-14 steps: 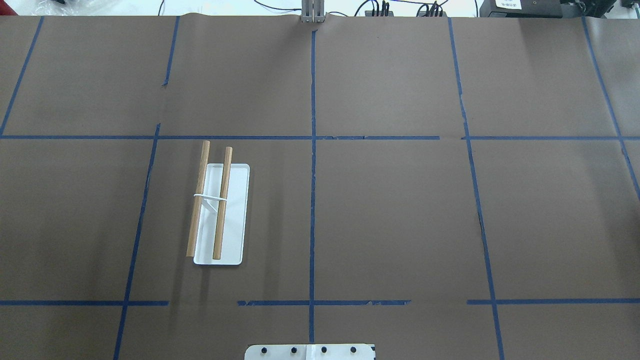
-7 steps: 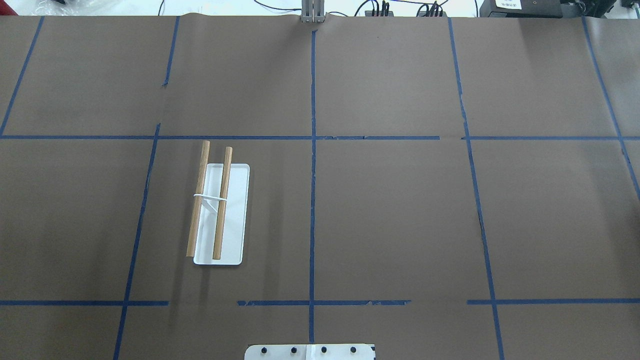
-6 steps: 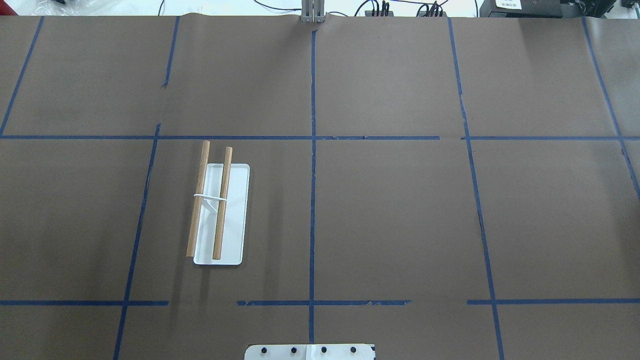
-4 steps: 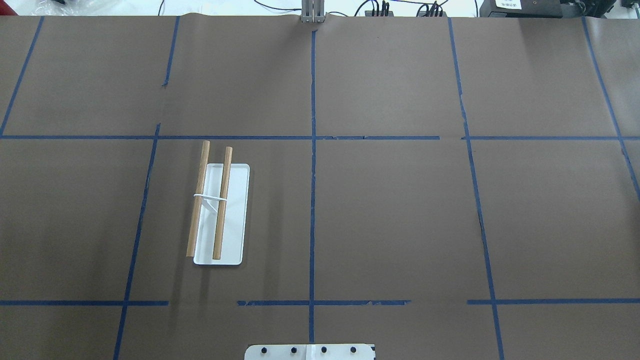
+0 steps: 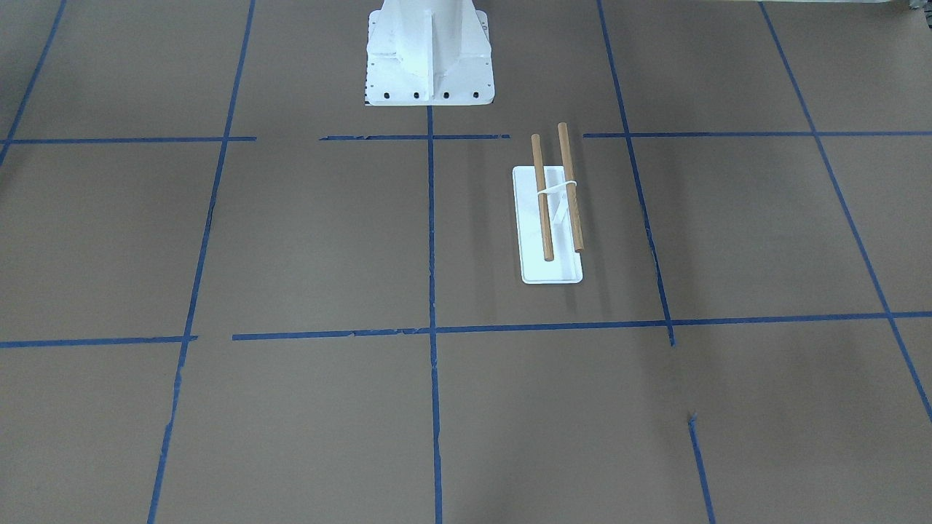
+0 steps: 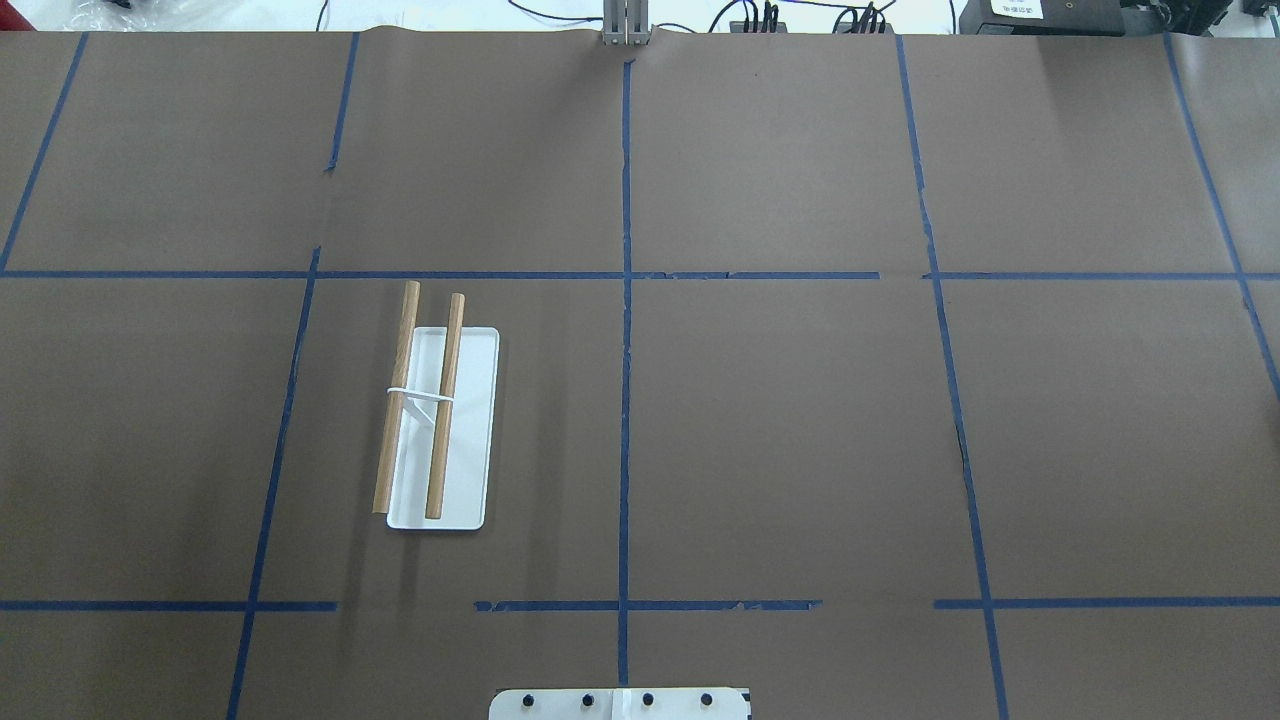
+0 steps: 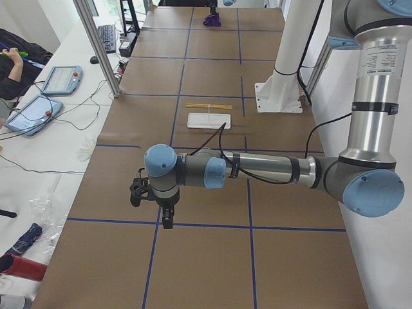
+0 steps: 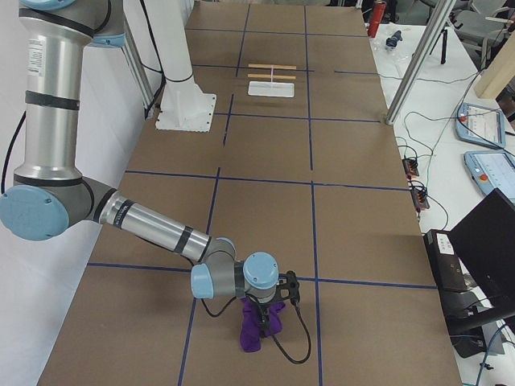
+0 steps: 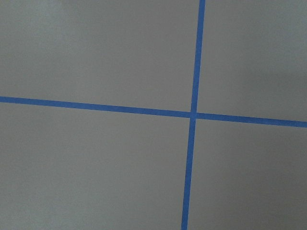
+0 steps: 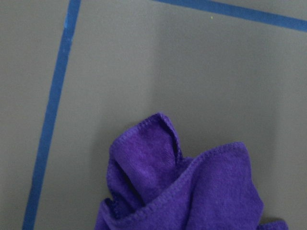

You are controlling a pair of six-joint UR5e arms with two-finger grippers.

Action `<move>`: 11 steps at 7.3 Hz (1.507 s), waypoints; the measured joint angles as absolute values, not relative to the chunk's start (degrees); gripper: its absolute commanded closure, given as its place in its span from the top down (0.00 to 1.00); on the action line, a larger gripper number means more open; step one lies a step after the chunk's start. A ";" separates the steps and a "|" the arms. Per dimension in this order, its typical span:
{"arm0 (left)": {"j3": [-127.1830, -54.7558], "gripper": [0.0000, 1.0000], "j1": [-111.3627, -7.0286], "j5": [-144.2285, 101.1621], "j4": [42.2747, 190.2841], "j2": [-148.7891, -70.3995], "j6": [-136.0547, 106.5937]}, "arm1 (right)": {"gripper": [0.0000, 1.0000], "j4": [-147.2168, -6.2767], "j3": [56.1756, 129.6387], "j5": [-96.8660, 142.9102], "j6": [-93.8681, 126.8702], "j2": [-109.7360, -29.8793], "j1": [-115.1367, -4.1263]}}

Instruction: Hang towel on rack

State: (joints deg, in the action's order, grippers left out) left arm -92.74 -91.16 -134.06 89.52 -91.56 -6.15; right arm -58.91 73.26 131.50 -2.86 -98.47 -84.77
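- Our right gripper [image 8: 264, 310] is pointing down at the near end of the table in the exterior right view. We cannot tell whether its jaws are spread or pinching.
- We are seeing the purple towel [image 8: 256, 326] bunching in a crumpled clump directly under that gripper. Its top is reaching up to the gripper's tip, and we cannot tell whether its lower end is touching the table [image 8: 265, 209].
- The right wrist camera is looking down on the towel's [image 10: 182, 191] fuzzy folds, which are filling the bottom of its view, with blue tape lines [image 10: 50, 115] running beside and beyond them.
- The rack [image 6: 470, 430] is standing well apart from the towel, in the robot's left half of the table. Its two wooden dowel rods [image 6: 445, 400] are lying parallel above the white base, and both are showing bare.
- The white pedestal [image 5: 428, 51] is sitting near the rack, at the robot's edge of the table.
- Our left gripper [image 7: 167, 223] is hanging over a tape crossing at the other end of the table, and we cannot tell how its jaws are standing either.
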 measured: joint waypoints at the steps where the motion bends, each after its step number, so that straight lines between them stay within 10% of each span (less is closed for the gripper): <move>1: -93.21 1.00 -91.19 -134.78 89.43 -91.46 -6.15 | 1.00 -58.87 72.96 130.69 -3.84 -99.19 -84.69; 3: -94.22 1.00 -91.22 -135.28 89.30 -91.20 -6.21 | 1.00 -58.76 71.28 130.29 -4.07 -99.56 -84.61; 4: -94.81 1.00 -91.26 -135.32 89.21 -91.06 -6.25 | 0.21 -58.75 70.42 130.23 -4.00 -99.41 -84.59; 5: -95.44 1.00 -91.28 -135.34 89.11 -90.86 -6.29 | 0.00 -58.75 70.00 130.15 -3.94 -99.20 -84.57; 11: -96.44 1.00 -91.24 -135.35 89.15 -90.46 -6.33 | 0.00 -58.62 73.08 132.24 -4.40 -96.99 -85.74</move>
State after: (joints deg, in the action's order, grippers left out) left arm -96.44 -91.24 -135.35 89.15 -90.46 -6.33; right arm -58.62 73.08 132.24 -4.40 -96.99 -85.74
